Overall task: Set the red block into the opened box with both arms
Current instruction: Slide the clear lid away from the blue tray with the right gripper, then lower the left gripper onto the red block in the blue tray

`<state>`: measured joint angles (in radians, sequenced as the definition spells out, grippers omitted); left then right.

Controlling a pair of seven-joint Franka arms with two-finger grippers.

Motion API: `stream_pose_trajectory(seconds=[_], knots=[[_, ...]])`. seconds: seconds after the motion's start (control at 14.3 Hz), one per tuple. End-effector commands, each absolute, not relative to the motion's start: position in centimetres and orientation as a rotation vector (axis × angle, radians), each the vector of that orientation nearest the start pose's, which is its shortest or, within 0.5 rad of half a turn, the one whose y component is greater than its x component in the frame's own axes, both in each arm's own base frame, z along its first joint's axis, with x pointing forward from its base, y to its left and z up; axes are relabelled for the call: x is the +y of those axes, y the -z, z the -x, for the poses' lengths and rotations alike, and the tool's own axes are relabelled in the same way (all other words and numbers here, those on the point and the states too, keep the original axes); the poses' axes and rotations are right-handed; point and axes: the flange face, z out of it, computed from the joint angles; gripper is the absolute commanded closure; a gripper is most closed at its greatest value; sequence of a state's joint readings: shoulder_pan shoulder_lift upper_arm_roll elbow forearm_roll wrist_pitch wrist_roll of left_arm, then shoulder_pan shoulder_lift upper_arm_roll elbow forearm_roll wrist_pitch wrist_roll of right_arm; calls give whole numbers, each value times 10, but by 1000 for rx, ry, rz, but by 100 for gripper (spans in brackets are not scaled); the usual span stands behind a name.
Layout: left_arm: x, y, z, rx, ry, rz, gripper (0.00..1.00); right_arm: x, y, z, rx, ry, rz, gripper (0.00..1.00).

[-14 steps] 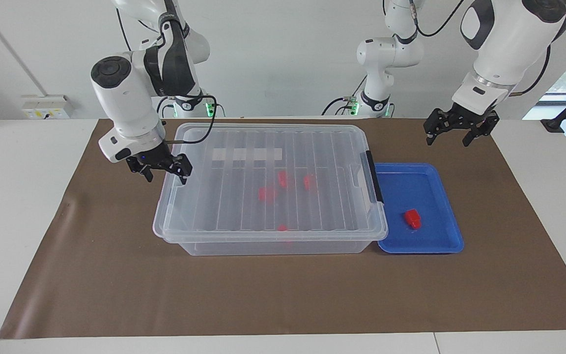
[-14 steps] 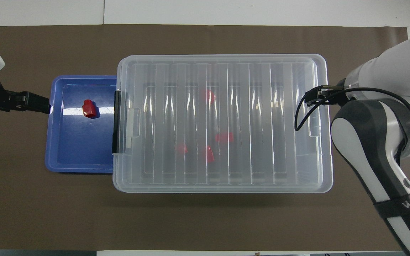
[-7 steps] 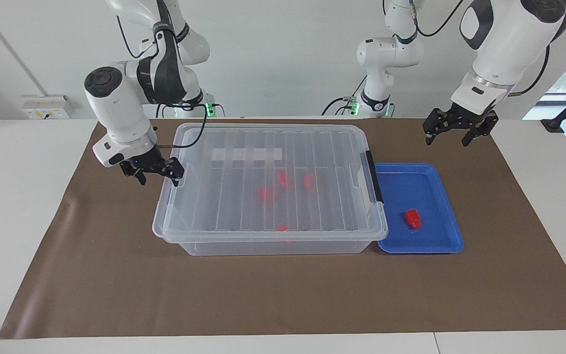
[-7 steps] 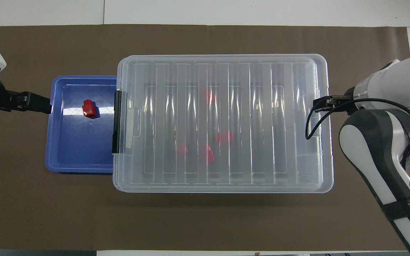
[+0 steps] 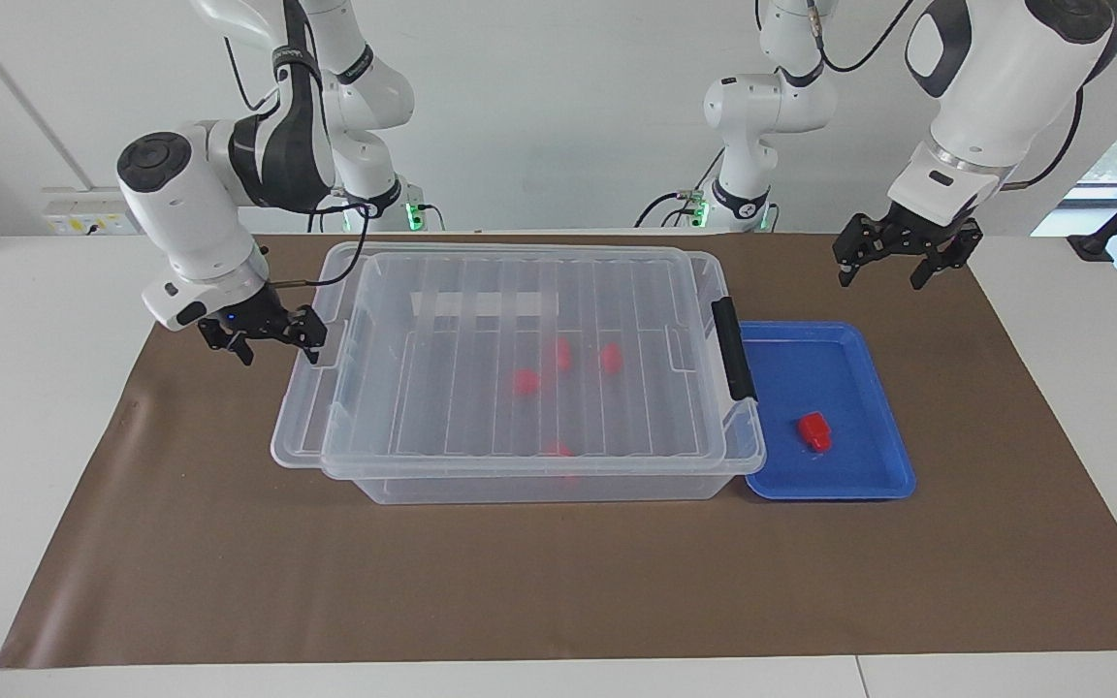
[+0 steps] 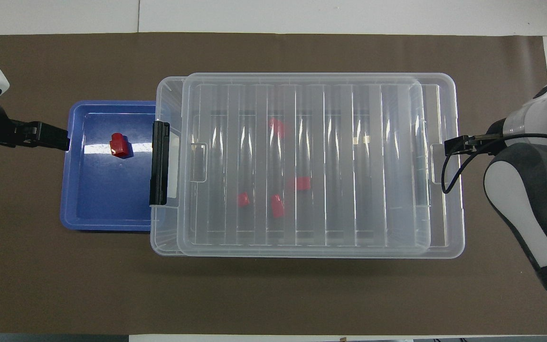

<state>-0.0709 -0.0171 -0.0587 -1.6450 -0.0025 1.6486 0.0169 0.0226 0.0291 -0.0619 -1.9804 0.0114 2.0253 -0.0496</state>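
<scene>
The red block (image 5: 813, 430) lies in the blue tray (image 5: 869, 485) at the frame's right, beside the box (image 5: 539, 480). At mid-left the right hand (image 5: 272, 334) meets the shifted lid (image 5: 520, 368); whether it grips is unclear. The left hand (image 5: 893, 257), upper right, hangs open.

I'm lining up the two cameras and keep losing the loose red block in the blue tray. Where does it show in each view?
Facing view: the red block lies in the blue tray, low and toward that picture's right edge.
Overhead view: the same block lies in the tray toward the picture's left, in the tray's half farther from the robots.
Shared landmark: the box's black latch, right beside the tray.
</scene>
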Motion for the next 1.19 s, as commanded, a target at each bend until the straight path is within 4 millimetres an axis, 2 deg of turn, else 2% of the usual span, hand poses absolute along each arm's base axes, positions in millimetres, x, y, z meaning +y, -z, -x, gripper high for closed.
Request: stream_pose_trajectory(seconds=[0.0, 0.35, 0.49, 0.7, 0.84, 1.05, 1.12], knots=[[-70, -592, -548, 226, 88, 3149, 0, -38, -453, -558, -73, 60, 3128, 0], [-72, -528, -556, 228, 180, 3147, 0, -84, -455, -556, -162, 76, 3131, 0], [-73, -493, -563, 231, 173, 3149, 0, -109, -457, -552, -190, 80, 3135, 0], [-74, -440, -573, 211, 200, 3153, 0, -132, -457, -548, -226, 80, 3134, 0], [-76, -411, -581, 192, 187, 3158, 1, -143, -461, -548, -248, 94, 3138, 0], [-75, -383, -585, 45, 222, 3170, 1, -154, -463, -547, -271, 102, 3142, 0], [-75, -368, -584, 17, 219, 3172, 1, -158, -463, -547, -276, 108, 3143, 0]])
